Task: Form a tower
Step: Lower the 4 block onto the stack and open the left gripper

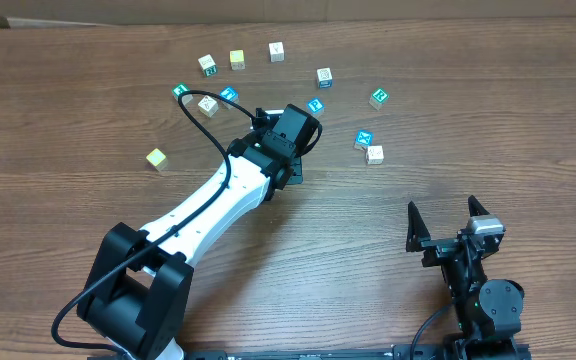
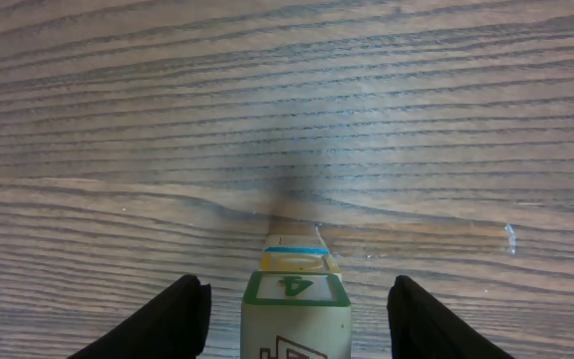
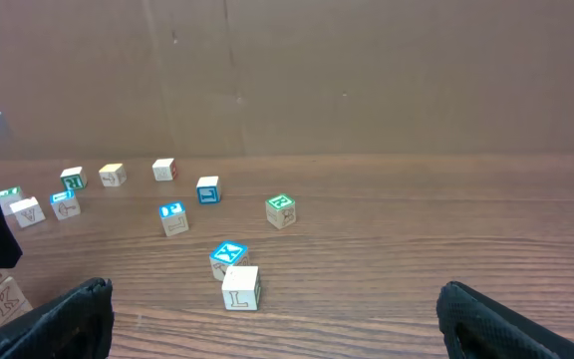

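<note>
In the left wrist view the tower (image 2: 295, 317) stands between my left gripper's fingers. Its top cube has a green-framed "4" face, and yellow and blue edges of lower cubes show behind it. The left gripper (image 2: 298, 291) is open, with a clear gap between the cube and each black finger (image 2: 182, 314). From overhead the left gripper (image 1: 293, 130) covers the tower. The right gripper (image 1: 446, 215) rests wide open at the near right, holding nothing. In the right wrist view the right gripper (image 3: 282, 319) faces a blue "X" cube (image 3: 228, 256) and a pale "L" cube (image 3: 240, 287).
Loose cubes lie scattered in an arc behind the left gripper: a yellow-green one (image 1: 156, 158) at the left, a cluster (image 1: 207, 104) beside it, a blue cube (image 1: 315, 105) close to the gripper's right, a blue and a white one (image 1: 374, 154) further right.
</note>
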`<state>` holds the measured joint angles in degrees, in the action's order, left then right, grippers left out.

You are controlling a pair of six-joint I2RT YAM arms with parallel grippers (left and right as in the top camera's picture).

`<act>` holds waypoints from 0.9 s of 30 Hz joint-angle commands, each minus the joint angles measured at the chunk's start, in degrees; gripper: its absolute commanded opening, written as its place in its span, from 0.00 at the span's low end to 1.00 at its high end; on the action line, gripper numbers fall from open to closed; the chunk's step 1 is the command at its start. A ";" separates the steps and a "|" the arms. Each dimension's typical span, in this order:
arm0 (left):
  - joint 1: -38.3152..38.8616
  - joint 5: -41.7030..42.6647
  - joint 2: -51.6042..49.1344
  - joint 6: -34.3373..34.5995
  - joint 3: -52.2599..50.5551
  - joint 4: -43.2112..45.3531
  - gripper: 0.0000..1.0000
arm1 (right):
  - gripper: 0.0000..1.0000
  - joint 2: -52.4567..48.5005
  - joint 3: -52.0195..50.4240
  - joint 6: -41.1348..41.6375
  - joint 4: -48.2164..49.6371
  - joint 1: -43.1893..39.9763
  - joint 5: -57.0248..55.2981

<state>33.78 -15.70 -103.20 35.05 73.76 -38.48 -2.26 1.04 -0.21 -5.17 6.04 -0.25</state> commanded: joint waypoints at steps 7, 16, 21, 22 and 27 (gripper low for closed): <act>0.26 -0.72 -0.50 -1.53 1.81 -0.13 0.74 | 1.00 -0.17 -0.59 0.20 0.35 0.28 -0.02; -0.04 0.28 -0.50 -6.45 10.84 -5.25 0.82 | 1.00 -0.17 -0.59 0.20 0.33 0.28 -0.02; -1.16 0.31 -0.50 -6.80 18.47 -10.75 0.85 | 1.00 -0.17 -0.59 0.20 0.33 0.28 -0.02; -1.33 0.28 -0.50 -6.80 19.96 -11.74 0.87 | 1.00 -0.17 -0.59 0.20 0.35 0.28 -0.02; -2.51 0.28 -0.50 -6.80 24.59 -14.25 0.94 | 1.00 -0.17 -0.59 0.20 0.33 0.28 -0.02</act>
<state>32.18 -15.62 -103.22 29.34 95.48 -52.10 -2.26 1.04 -0.19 -5.15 6.04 -0.25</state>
